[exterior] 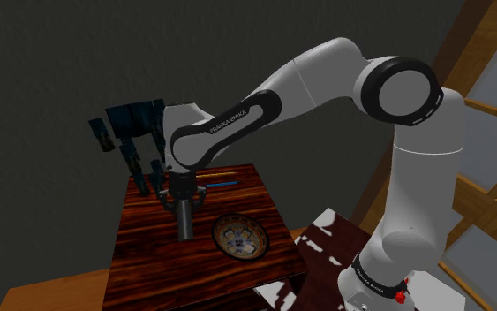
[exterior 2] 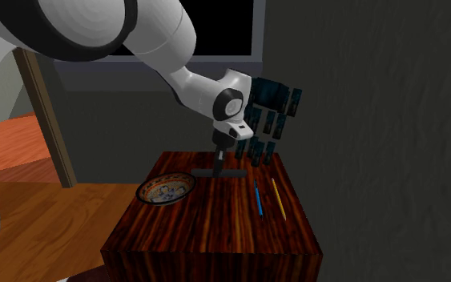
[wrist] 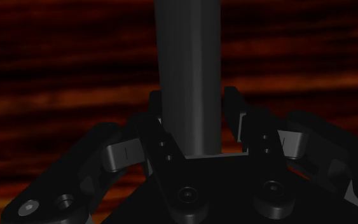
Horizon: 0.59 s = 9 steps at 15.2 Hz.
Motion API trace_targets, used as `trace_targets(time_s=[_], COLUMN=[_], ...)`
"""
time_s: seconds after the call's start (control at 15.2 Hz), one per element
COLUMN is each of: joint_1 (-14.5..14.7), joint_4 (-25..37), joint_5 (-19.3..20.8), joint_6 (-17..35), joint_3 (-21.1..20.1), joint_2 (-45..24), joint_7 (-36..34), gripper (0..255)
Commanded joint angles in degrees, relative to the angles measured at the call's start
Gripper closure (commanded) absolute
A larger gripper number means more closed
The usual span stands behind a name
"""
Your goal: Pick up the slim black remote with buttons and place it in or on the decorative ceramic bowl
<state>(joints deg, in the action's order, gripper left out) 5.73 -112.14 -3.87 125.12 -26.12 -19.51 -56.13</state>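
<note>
Table of dark polished wood (exterior 2: 215,231) spreads beneath the pincer (wrist: 194,100) of the white Franka arm (exterior: 326,79). Patterned round ceramic bowl (exterior: 240,238) sits just beside the pincer. Slim dark-grey remote (wrist: 189,51) hangs level below it, clenched between its black fingers (wrist: 153,130).

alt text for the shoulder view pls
A white arm's black gripper clasps a slim grey remote level over a dark wood table, close beside a patterned bowl. A blue stick lies further back on the table.
</note>
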Motion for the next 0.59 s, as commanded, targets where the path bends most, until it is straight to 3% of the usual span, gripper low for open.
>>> trace_targets(time_s=[0.0,0.53], joint_1=[0.1,-0.6], joint_4=[0.1,2.2], joint_5=[-0.1,-1.4], joint_6=[-0.2,-5.4], joint_3=[-0.1,-0.7], joint_2=[-0.6,2.8], joint_7=[0.2,0.3], gripper=[255,255])
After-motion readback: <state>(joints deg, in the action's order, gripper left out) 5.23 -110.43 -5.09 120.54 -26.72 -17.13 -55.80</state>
